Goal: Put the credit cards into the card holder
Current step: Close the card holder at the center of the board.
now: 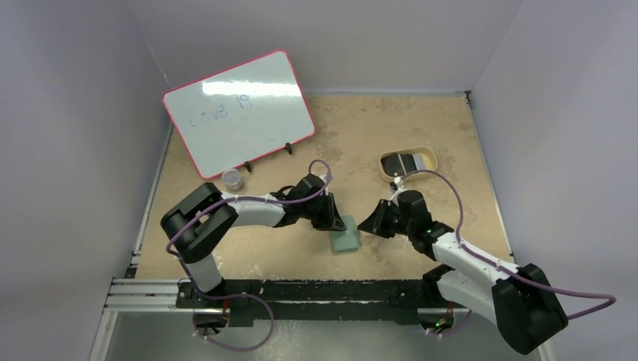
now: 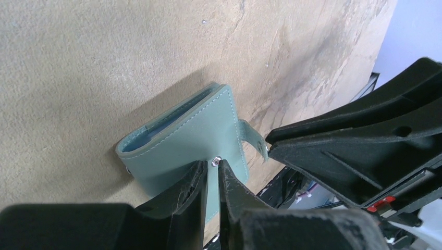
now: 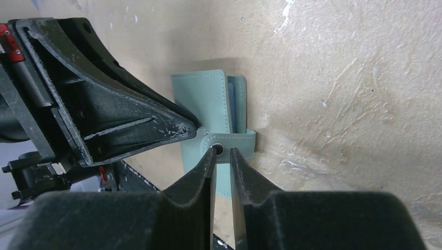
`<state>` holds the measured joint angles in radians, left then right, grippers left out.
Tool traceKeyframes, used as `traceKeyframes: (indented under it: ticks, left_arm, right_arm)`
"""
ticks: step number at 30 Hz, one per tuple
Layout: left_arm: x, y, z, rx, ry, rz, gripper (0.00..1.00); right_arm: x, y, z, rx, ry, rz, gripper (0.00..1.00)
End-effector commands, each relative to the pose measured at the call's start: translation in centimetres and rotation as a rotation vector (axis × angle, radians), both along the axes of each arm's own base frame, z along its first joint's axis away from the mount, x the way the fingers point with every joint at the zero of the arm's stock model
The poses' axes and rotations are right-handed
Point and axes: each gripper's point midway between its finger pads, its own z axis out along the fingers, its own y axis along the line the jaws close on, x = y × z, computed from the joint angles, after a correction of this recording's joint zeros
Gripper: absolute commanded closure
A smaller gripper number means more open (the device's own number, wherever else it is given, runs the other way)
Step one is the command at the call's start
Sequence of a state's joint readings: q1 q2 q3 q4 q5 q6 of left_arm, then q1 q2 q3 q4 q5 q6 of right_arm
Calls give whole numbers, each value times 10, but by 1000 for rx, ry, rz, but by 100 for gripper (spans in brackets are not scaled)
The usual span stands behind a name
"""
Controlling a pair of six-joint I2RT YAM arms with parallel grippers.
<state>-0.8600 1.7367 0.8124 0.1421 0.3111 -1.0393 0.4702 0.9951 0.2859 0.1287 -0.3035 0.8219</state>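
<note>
The card holder is a grey-green folded wallet lying on the table between my two grippers; it also shows in the left wrist view and the right wrist view. My left gripper is shut, its tips pressing on the cover at the snap stud. My right gripper is shut, its tips on the strap, whose end stands lifted off the cover. The credit cards lie in the tan tray at the back right, away from both grippers.
The tan rounded tray sits behind the right arm. A red-framed whiteboard stands on a stand at the back left, with a small round jar in front of it. Grey walls close in the table.
</note>
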Motion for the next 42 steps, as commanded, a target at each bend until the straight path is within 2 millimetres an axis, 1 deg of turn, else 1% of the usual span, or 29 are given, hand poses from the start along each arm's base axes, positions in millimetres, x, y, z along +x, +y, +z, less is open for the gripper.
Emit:
traceKeyframes:
  ticks: [1, 3, 5, 7, 11, 15, 20, 24, 30, 42]
  left_arm:
    - [9, -12, 32, -68, -21, 39, 88]
    - [13, -3, 36, -6, -42, 64, 86]
    - [17, 10, 31, 65, -68, 86, 84]
    - [16, 17, 26, 94, -70, 93, 83]
    - [15, 11, 21, 81, -61, 72, 83]
    - [19, 11, 8, 129, -58, 60, 83]
    - [20, 6, -1, 131, -35, 55, 84]
    - [22, 9, -2, 147, -41, 68, 85]
    - [22, 13, -3, 164, -44, 79, 85]
    - [23, 11, -3, 152, -39, 89, 85]
  right_arm:
    - [4, 9, 11, 49, -38, 32, 83]
    - [3, 10, 10, 51, -35, 39, 83]
    - [3, 10, 10, 51, -33, 44, 83]
    - [3, 10, 8, 47, -28, 45, 82]
    - [2, 10, 8, 49, -29, 48, 83]
    - [1, 11, 7, 55, -25, 53, 82]
    - [0, 12, 5, 57, -21, 62, 82]
    - [5, 12, 3, 55, -34, 49, 83]
    - [7, 16, 3, 70, -36, 56, 83]
    - [8, 19, 3, 74, -32, 77, 83]
